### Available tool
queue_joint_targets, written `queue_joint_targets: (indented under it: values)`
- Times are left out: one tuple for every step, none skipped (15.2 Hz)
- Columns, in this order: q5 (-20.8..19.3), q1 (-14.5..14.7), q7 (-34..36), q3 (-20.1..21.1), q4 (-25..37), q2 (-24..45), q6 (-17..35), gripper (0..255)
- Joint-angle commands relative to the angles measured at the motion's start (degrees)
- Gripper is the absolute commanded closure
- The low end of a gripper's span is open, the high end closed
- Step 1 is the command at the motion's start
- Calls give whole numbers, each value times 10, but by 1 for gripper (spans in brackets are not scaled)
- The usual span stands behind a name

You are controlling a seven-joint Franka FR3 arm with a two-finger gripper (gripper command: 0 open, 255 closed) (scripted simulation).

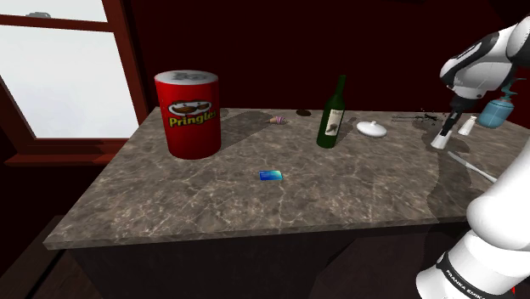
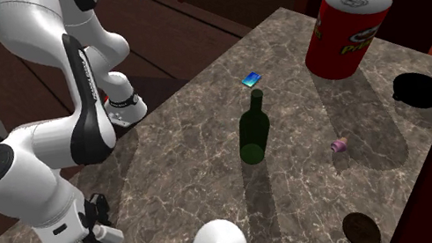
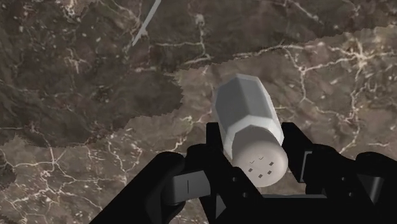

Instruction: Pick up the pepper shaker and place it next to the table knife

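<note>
Jaws: black, closed on the white faceted pepper shaker, with one finger on each side of its upper body.

Shaker: the long axis runs along the fingers, nearly upright. The perforated cap faces the hand and the base faces the mottled brown stone table. Whether the base touches the table cannot be told. It is at the shoulder view's right end of the table, beside a second white shaker and a blue spray bottle.

Thin silvery table knife: lies flat, near the held shaker but apart from it, on the stand's side.

Wrist view: shows the cap holes.

Shoulder view: shows a green glass bottle, a red Pringles can and a small blue card.

Second exterior view: adds a black bowl past the can.
</note>
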Motion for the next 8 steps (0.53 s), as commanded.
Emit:
queue_joint_targets:
  values:
    - [8,-3,-5,2,-7,9,15,255]
    - [12,-4,-8,3,-11,13,21,255]
    - [16,-5,-10,5,-15,17,28,255]
    - [20,-6,-13,6,-18,21,35,255]
    - [24,-7,-15,7,-22,26,41,255]
    - [28,-9,-18,9,-25,30,48,255]
    - [32,-10,-21,11,-28,35,54,255]
    - [36,-12,-23,12,-31,39,61,255]
